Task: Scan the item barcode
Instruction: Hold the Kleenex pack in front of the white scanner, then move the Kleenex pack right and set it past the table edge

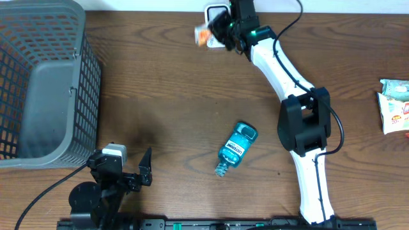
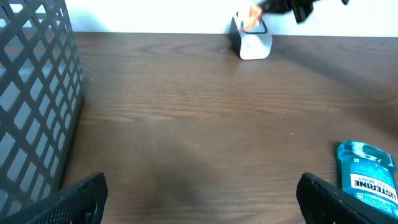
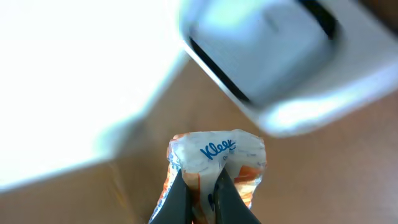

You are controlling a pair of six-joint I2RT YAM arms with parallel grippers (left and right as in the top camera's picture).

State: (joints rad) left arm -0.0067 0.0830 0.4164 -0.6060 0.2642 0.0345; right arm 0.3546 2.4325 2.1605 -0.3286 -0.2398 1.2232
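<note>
**Tissue pack presented to the scanner**

The right gripper (image 3: 202, 190) is clamped shut on a Kleenex tissue pack (image 3: 219, 155), pinched at one end so that its printed faces are left uncovered. The pack is held just beside the white scanner (image 3: 273, 56) at the table's far edge, presumably so the barcode can be read. The left gripper (image 1: 131, 165) is parked wide open near the basket (image 1: 89, 96), with nothing held. A mouthwash bottle (image 1: 236, 148) is left lying mid-table.

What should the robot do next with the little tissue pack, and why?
Probably tilt the tissue pack a little toward the scanner. The right hand is shut on it close to the scanner, and no barcode shows.
</note>
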